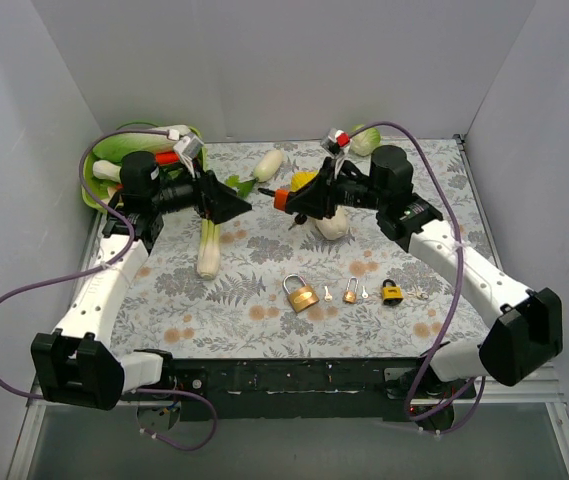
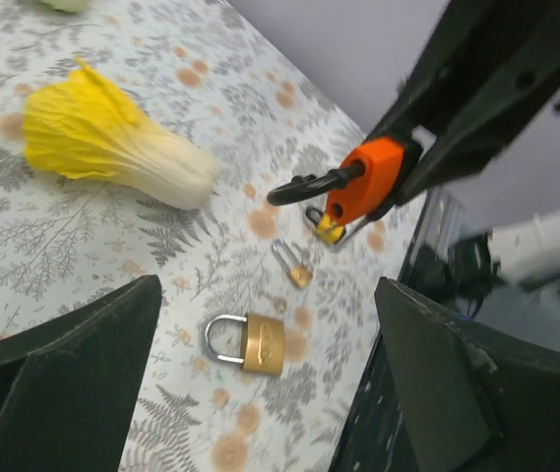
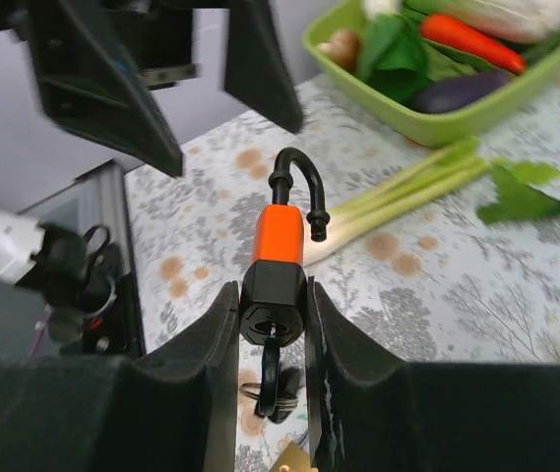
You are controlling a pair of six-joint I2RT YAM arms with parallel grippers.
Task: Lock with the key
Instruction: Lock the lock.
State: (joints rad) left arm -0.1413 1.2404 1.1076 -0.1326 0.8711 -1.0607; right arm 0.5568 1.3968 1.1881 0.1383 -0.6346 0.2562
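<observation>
My right gripper [image 1: 302, 200] is shut on an orange and black padlock [image 3: 280, 251] and holds it in the air over the middle of the table. Its black shackle [image 3: 297, 177] is open, one end out of the body. A black-headed key [image 3: 272, 379] sticks in the keyhole at the padlock's base, with more keys hanging from a ring. My left gripper [image 1: 242, 206] is open and empty, facing the padlock [image 2: 368, 182] from the left, a short gap away.
A large brass padlock [image 1: 302, 295], a small brass padlock [image 1: 350, 292], a black and yellow padlock [image 1: 392, 292] and loose keys [image 1: 364, 292] lie near the front edge. A leek [image 1: 207, 250], cabbages [image 1: 332, 225] and a green vegetable tray [image 1: 94, 185] lie further back.
</observation>
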